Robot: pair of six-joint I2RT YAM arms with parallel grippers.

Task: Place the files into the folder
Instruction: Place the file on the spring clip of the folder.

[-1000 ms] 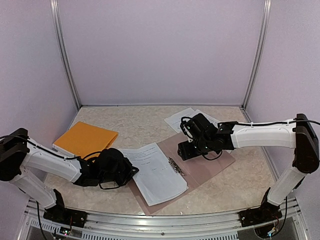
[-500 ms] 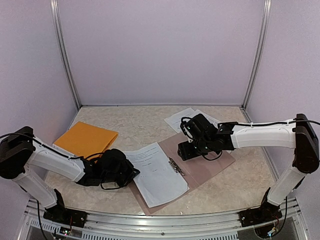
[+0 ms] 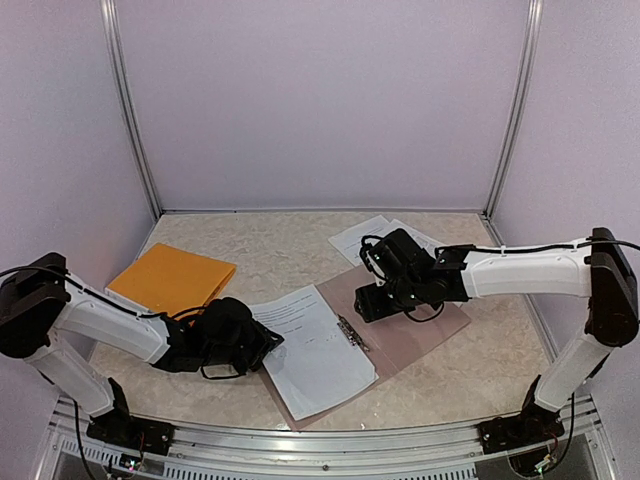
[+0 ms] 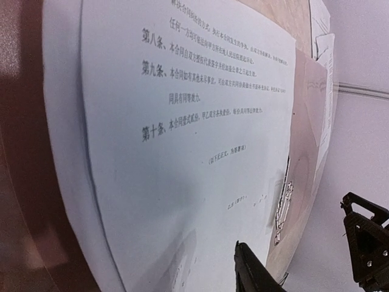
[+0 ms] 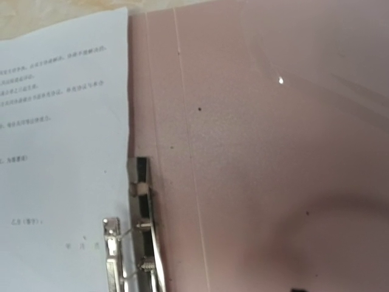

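Overhead, the printed white paper sheets [image 3: 315, 350] lie on the left leaf of the open pink card folder [image 3: 415, 345]. The right hand [image 3: 375, 300] is over the right leaf, not touching it; I cannot tell its grip. From the left wrist, the left hand [image 4: 298, 237] is parted and empty beside the sheets. From the right wrist, a silver metal clip [image 5: 143, 243] edges the paper.

Top cam overlooks table [image 3: 300, 245]; wrist cams close on folder [image 5: 255, 152].

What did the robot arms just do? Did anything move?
The left gripper opened its jaws and let go of the printed sheet, which now lies loose on the open pink folder; that arm shifted slightly. The right gripper, the orange folder and the other sheets behind stayed put.
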